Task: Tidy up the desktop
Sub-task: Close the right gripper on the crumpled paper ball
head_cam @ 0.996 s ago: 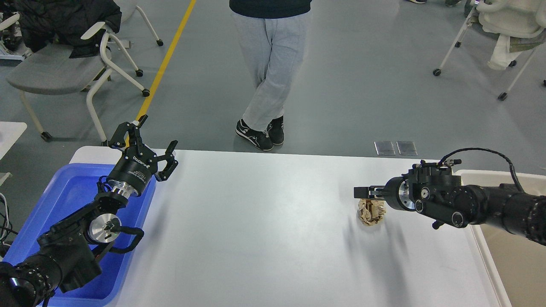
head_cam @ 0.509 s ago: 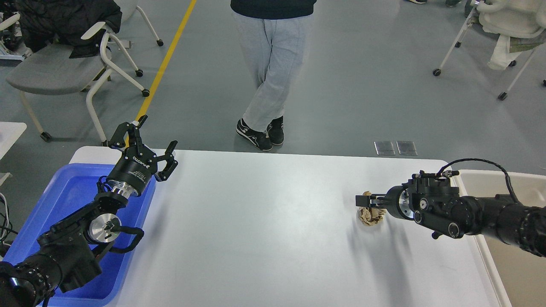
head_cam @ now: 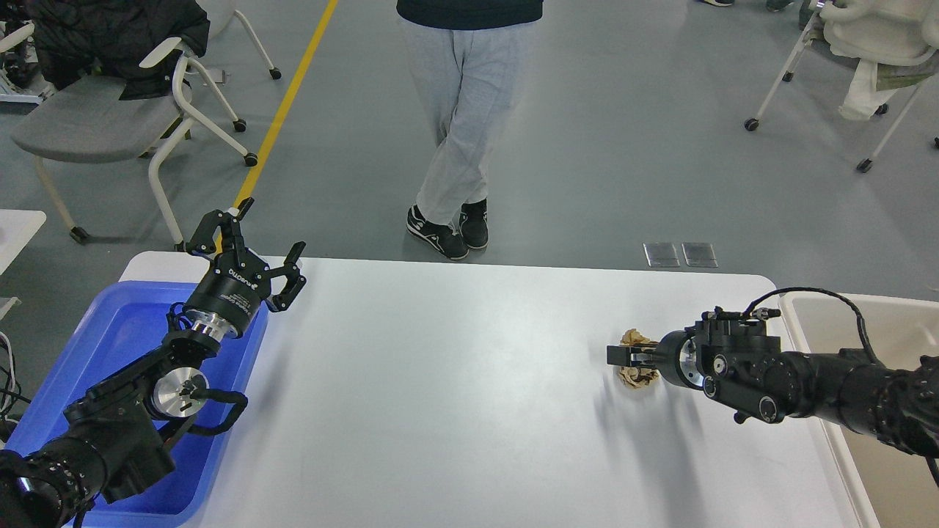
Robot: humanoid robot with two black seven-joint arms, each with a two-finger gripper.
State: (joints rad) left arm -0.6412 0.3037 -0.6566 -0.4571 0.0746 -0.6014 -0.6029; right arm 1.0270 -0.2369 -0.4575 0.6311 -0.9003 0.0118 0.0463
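The white desktop (head_cam: 455,396) spans the view. A crumpled brown paper ball (head_cam: 632,377) lies on it towards the right. My right gripper (head_cam: 620,356) comes in from the right, low over the desktop, and its dark fingers lie across the ball; I cannot tell them apart from this side, nor whether they hold the paper. My left gripper (head_cam: 270,229) is open and empty, raised over the far corner of the blue tray (head_cam: 110,345) at the left.
A beige tub (head_cam: 899,323) stands at the desktop's right edge under my right arm. A person (head_cam: 458,110) stands just beyond the far edge. A grey chair (head_cam: 95,117) is at the far left and a white chair (head_cam: 866,44) at the far right.
My right gripper has come down and slightly left, from just above the paper ball to level with it. The left arm has not moved.
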